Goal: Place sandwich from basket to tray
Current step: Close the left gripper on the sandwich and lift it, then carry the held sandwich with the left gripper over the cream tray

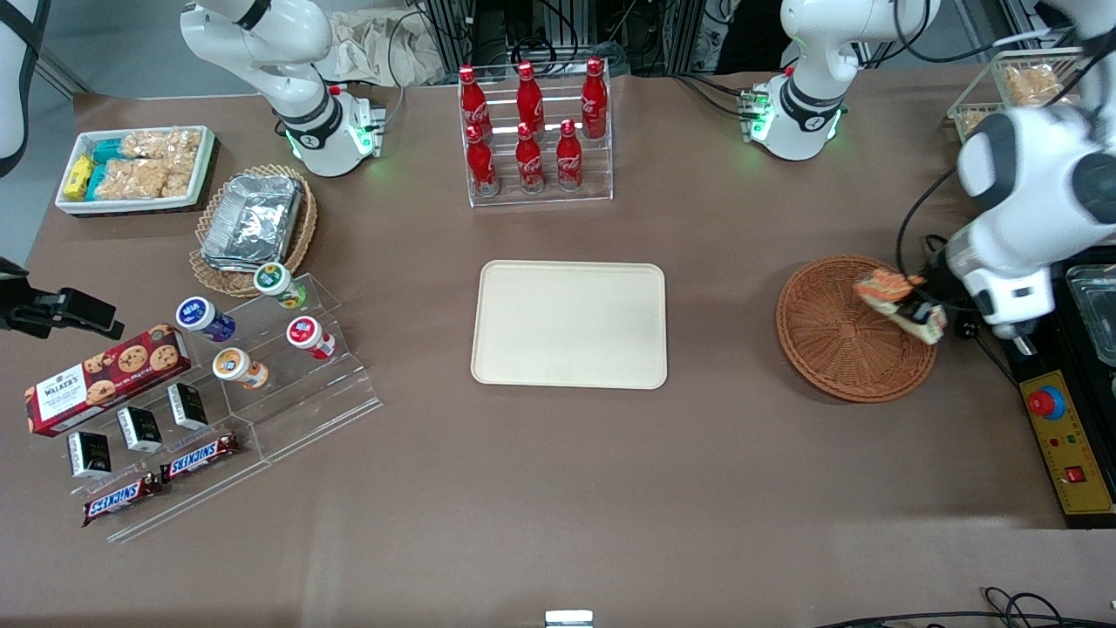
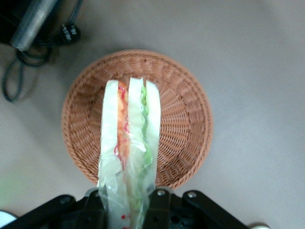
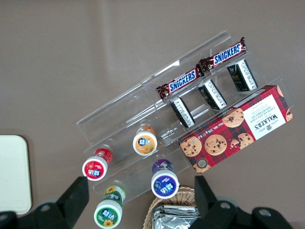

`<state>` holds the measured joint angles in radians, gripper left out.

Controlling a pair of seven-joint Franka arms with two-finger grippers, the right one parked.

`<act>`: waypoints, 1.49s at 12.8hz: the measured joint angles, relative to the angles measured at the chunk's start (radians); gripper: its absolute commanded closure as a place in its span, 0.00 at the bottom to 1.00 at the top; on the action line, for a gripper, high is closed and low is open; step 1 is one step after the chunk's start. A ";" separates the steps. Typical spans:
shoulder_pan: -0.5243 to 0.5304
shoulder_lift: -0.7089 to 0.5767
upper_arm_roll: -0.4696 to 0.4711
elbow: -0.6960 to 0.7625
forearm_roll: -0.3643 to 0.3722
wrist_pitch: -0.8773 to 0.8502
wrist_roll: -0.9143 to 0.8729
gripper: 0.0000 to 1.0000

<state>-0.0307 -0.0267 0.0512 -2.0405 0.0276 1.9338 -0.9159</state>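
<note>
Sandwich: wrapped, lifted above wicker basket, pinched in claw
Claw: clamped on sandwich, over basket's rim
Tray: bare, mid-bench, well apart from basket

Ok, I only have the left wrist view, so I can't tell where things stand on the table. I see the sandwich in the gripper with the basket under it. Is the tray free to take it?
Observer: Yes, in the front view the tray holds nothing.
Operator: Which way is it from the basket?
Observer: The tray lies toward the parked arm's end of the table from the basket, with bare table between them.
Operator: Is the sandwich lifted off the basket?
Observer: The gripper holds the sandwich over the basket's rim on the working arm's side; it appears lifted off the weave.
</note>
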 measured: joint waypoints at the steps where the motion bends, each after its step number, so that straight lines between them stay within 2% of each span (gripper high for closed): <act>1: -0.002 -0.002 -0.003 0.075 0.003 -0.082 0.041 1.00; 5: -0.004 -0.003 -0.058 0.326 0.004 -0.335 0.236 1.00; 10: -0.015 0.002 -0.298 0.449 0.000 -0.372 0.238 1.00; 14: -0.020 0.041 -0.481 0.423 -0.010 -0.299 0.209 1.00; 19: -0.026 0.084 -0.599 0.132 -0.015 0.097 0.199 1.00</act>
<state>-0.0564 0.0569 -0.5478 -1.9090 0.0124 2.0309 -0.7171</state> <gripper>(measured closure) 0.762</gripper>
